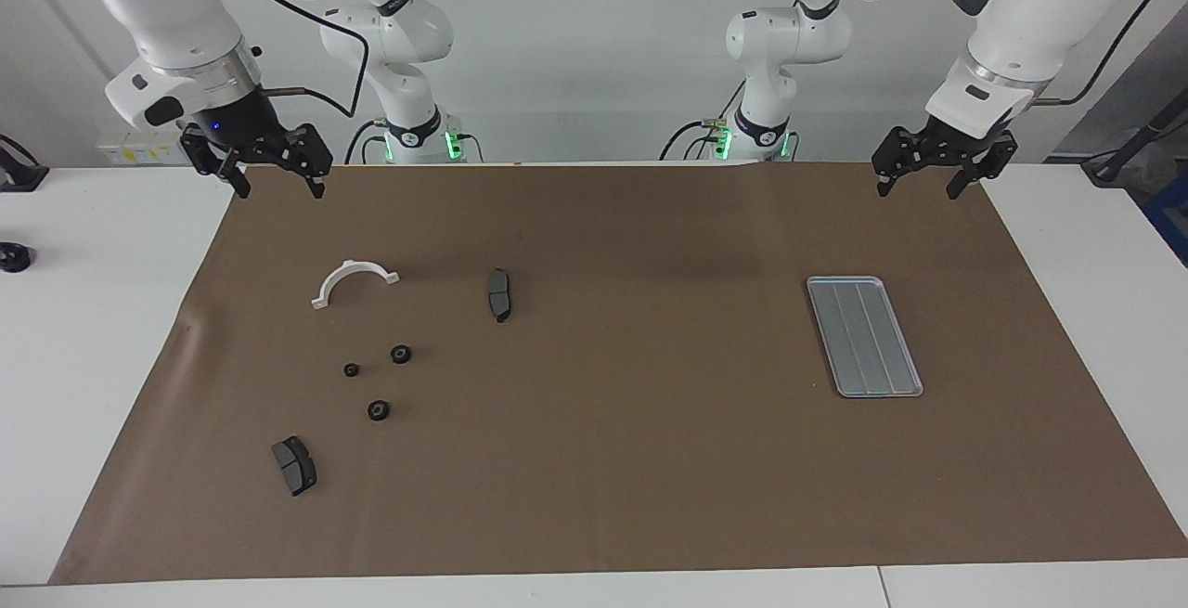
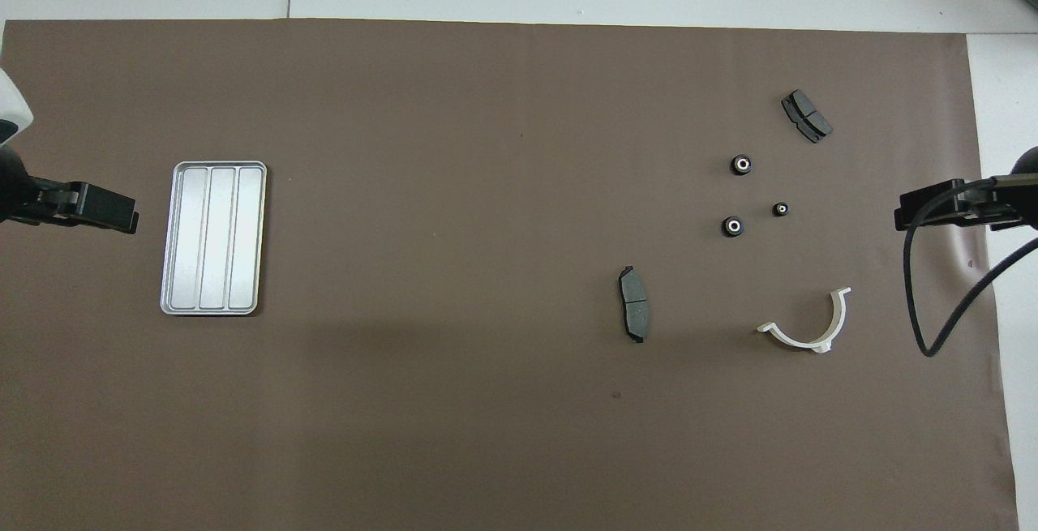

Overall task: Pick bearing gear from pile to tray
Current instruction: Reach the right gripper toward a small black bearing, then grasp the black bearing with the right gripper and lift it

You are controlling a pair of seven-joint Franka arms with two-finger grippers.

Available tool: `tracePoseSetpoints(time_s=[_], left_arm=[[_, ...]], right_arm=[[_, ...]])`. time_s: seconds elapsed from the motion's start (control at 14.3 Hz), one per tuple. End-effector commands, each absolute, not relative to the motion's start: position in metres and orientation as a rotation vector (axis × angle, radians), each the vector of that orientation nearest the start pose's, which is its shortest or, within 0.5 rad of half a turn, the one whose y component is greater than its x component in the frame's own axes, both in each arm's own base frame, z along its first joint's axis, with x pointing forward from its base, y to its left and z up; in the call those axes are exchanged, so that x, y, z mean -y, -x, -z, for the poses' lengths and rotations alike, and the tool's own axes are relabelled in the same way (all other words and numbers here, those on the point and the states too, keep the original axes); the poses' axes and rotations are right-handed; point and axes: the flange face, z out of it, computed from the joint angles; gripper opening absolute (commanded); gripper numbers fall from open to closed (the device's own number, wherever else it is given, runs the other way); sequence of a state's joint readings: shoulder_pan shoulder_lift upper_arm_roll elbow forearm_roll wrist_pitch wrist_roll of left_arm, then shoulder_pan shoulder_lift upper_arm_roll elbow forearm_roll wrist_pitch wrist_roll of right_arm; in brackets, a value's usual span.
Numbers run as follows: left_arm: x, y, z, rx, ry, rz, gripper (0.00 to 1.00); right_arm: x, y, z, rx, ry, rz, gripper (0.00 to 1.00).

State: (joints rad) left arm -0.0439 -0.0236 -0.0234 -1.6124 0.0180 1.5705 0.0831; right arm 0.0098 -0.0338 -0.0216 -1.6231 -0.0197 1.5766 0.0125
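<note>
Robotics lab bench, set up for manipulation trials.

Two white industrial arms bolted at the far edge of a white desk, green status lights glowing at their bases, black cables looping from the wrists. Brown paper sheet taped flat over the desk as a work surface. Plain pale wall at the back, bare of decoration. Small machine parts, among them brake pads and a white half-ring bracket, laid out like test samples, a metal tray set apart from them.
</note>
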Motion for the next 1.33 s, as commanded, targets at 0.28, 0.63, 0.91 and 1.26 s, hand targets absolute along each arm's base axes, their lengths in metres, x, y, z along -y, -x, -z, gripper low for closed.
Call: tracePoseSetpoints(time_s=[0.28,0.63,0.91,1.26], left_arm=[[0.031,-0.538,-0.620,-0.243,3.125,-0.027,1.00],[0.031,-0.538,-0.619,-0.243,3.125,-0.029,1.00],[0.031,-0.538,-0.619,-0.243,3.125,-0.029,1.00],[0.031,-0.538,-0.620,-0.243,3.125,-0.027,1.00]], right_arm=[[0.018,-0.539,-0.586,0.030,3.165,0.054,1.00],[0.018,-0.564,-0.495,0.089,3.154,0.088,1.00],[0.025,-0.589,-0.416,0.113,3.141,0.094,1.00],[0.031,-0.591,-0.336,0.111,3.140,0.174,1.00]])
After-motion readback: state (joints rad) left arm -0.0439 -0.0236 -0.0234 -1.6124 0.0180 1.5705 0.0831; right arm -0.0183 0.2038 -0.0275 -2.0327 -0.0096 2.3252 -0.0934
